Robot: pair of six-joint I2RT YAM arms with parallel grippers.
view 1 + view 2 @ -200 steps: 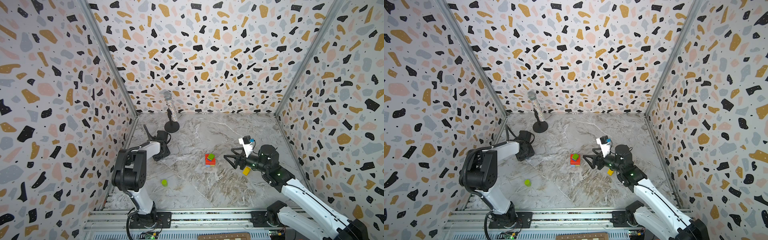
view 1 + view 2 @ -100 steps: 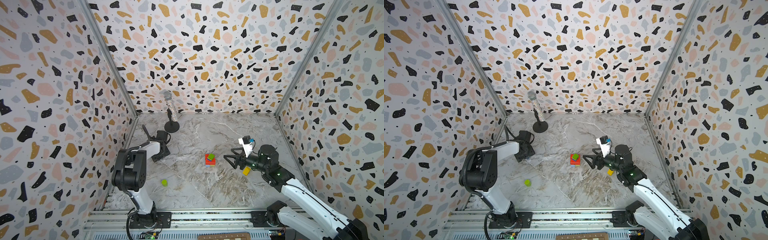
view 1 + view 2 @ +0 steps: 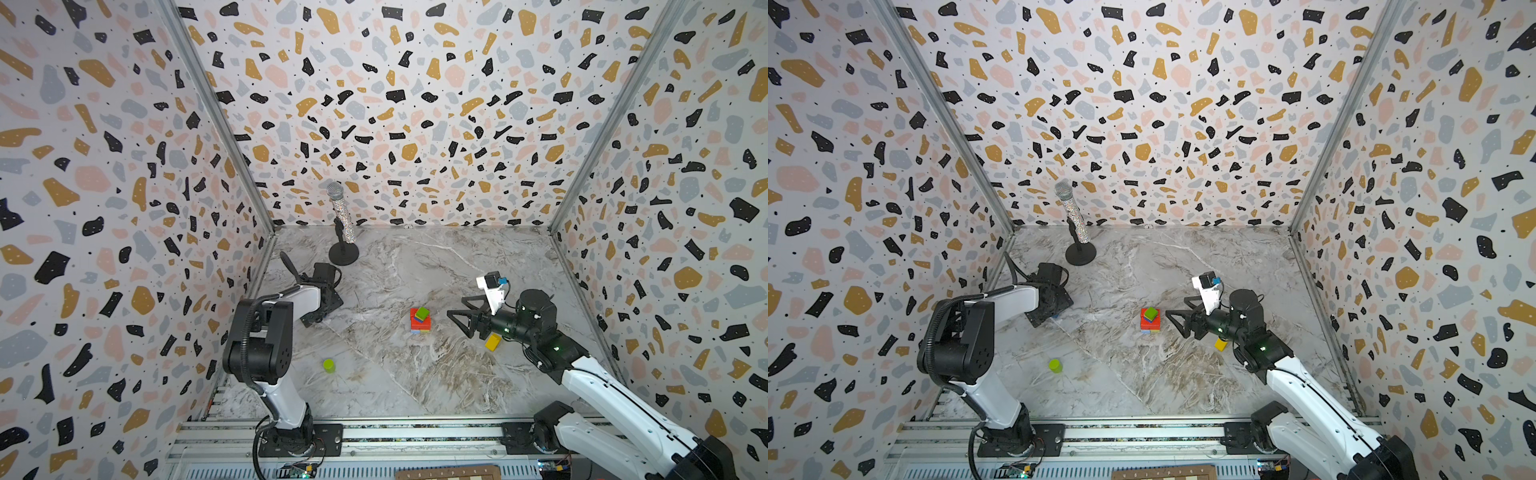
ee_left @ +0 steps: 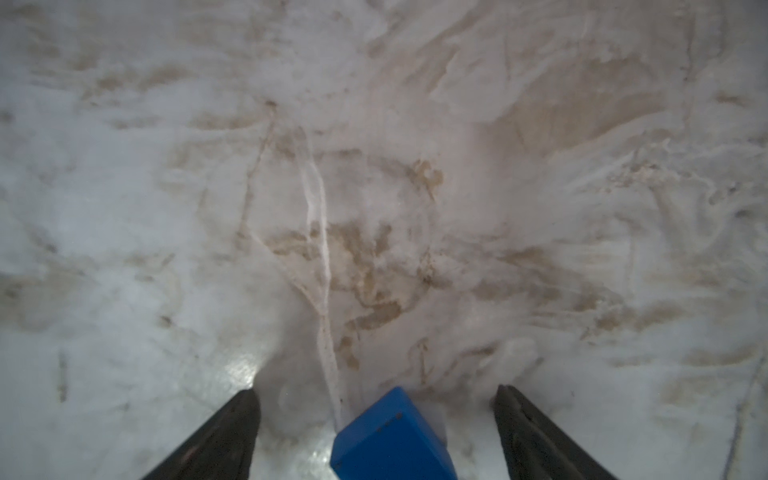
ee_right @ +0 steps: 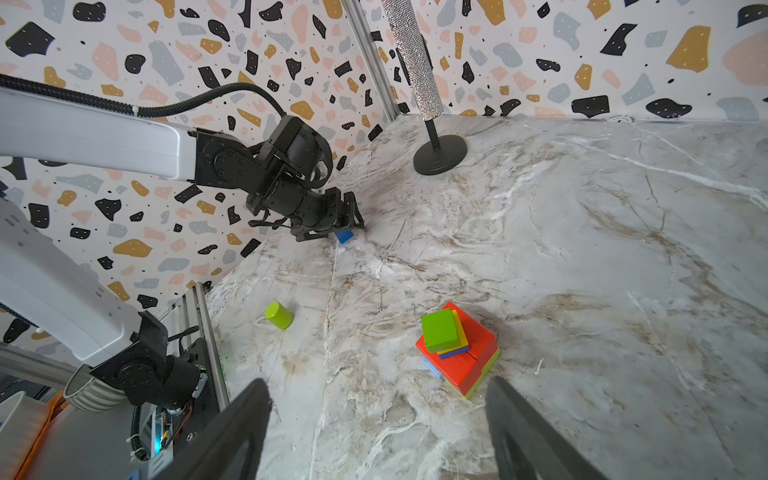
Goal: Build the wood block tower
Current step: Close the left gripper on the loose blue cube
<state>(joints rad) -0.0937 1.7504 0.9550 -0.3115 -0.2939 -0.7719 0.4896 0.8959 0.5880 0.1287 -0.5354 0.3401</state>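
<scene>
Your tower (image 3: 420,321) stands lower centre in both top views, green cube (image 3: 423,313) on top.
Your left claw (image 4: 377,394) gapes wide around a blue block (image 4: 390,436) on the tabletop (image 3: 415,257), touching neither side; your right claw (image 5: 378,383) gapes empty just right of the tower.

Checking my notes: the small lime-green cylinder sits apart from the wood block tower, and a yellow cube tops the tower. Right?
No: a lime-green cube, not a yellow one, tops the wood block tower, as the right wrist view shows. The small lime-green cylinder does sit apart.
</scene>
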